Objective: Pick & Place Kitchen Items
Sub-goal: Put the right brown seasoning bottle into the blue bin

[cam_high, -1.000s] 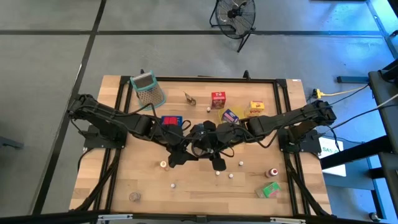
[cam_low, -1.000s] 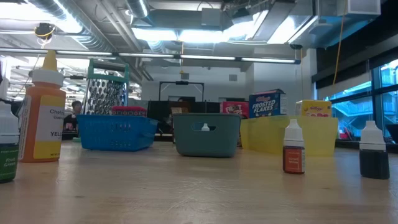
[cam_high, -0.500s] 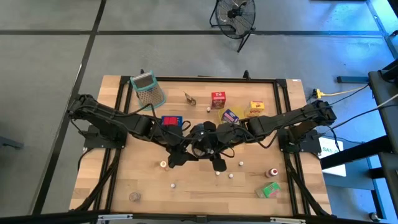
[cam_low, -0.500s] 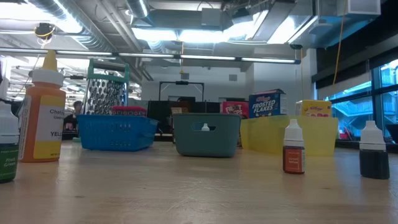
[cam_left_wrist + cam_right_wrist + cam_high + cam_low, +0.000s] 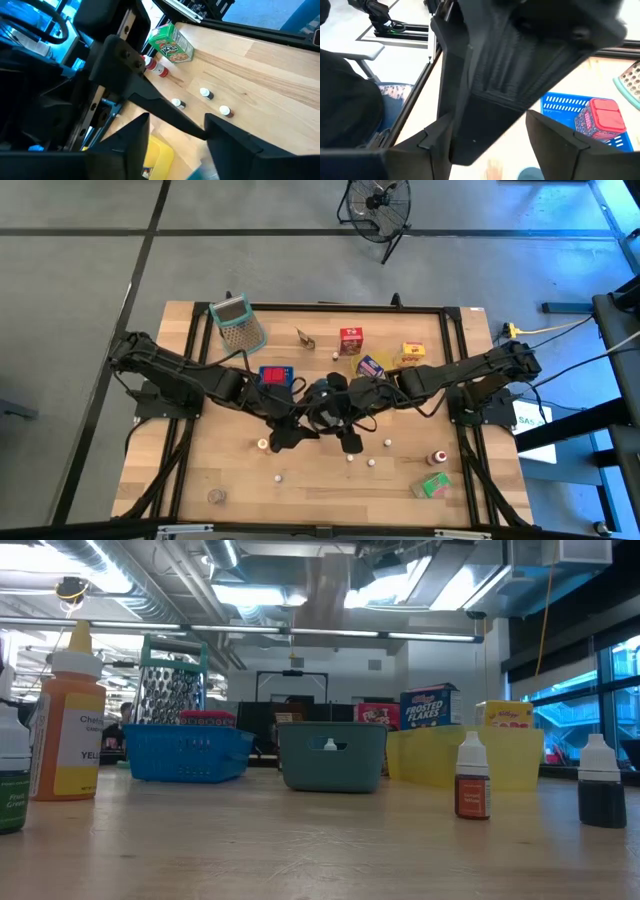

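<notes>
My left gripper [image 5: 318, 408] and my right gripper [image 5: 342, 402] face each other nose to nose high over the table's middle, both open. In the left wrist view a dark finger of the right arm [image 5: 165, 107] runs between my left fingers. In the right wrist view the left arm's dark body [image 5: 520, 60] fills the gap between my right fingers. No kitchen item shows in either gripper. A red carton [image 5: 351, 339], a yellow carton [image 5: 413, 354] and a blue-purple carton [image 5: 371, 366] stand at the far side. A green carton [image 5: 434, 485] and a red-capped bottle [image 5: 437, 457] lie near right. My left gripper has the right arm's finger [image 5: 197, 131] close against one of its own fingers; whether they touch I cannot tell. My right gripper has the left arm's body [image 5: 485, 115] between its fingers; whether it touches I cannot tell.
A blue tray [image 5: 262, 370] with a red item stands left of centre, a grey tray [image 5: 332, 755] in the middle and a yellow tray [image 5: 465, 755] to the right. A green-rimmed grater [image 5: 238, 323] lies far left. Small white-capped bottles [image 5: 371, 463] dot the near half. Bottles [image 5: 68, 730] stand near the low camera.
</notes>
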`<state>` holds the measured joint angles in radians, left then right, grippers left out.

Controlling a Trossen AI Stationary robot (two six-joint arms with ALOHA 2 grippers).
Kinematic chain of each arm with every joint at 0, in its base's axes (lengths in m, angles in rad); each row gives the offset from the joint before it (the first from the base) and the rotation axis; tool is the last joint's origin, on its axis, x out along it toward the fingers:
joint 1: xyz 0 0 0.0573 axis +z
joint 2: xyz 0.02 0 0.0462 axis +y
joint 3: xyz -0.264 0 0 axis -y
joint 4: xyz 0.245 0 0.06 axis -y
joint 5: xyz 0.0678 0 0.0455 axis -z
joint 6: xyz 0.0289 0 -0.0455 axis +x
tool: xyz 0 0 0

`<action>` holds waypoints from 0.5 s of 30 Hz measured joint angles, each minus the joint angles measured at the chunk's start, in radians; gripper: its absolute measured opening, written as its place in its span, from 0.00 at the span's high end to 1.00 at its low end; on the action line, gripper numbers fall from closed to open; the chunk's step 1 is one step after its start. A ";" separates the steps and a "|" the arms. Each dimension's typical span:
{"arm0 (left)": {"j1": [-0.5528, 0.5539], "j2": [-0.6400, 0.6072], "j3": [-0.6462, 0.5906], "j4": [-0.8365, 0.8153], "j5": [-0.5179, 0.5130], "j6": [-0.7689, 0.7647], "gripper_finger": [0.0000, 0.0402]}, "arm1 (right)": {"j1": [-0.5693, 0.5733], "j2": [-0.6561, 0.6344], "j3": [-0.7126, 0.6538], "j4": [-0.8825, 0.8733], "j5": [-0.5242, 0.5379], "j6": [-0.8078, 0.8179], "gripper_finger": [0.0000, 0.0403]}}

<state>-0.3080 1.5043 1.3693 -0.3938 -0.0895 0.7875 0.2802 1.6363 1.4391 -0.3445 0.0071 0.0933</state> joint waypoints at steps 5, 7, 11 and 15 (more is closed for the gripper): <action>-0.002 0.000 0.000 -0.013 -0.028 -0.004 0.69 | 0.000 0.000 0.000 0.000 0.001 -0.001 0.44; -0.002 0.000 0.000 -0.021 -0.041 -0.004 0.73 | 0.000 -0.001 0.000 -0.004 0.017 -0.008 0.45; -0.002 0.000 -0.002 -0.025 -0.079 0.004 0.75 | 0.008 -0.004 0.000 -0.018 0.085 -0.031 0.46; -0.006 -0.001 -0.002 -0.031 -0.148 0.013 0.76 | 0.021 -0.014 0.000 -0.035 0.160 -0.050 0.48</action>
<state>-0.3143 1.5036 1.3678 -0.4246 -0.2373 0.8002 0.3016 1.6226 1.4391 -0.3798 0.1673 0.0429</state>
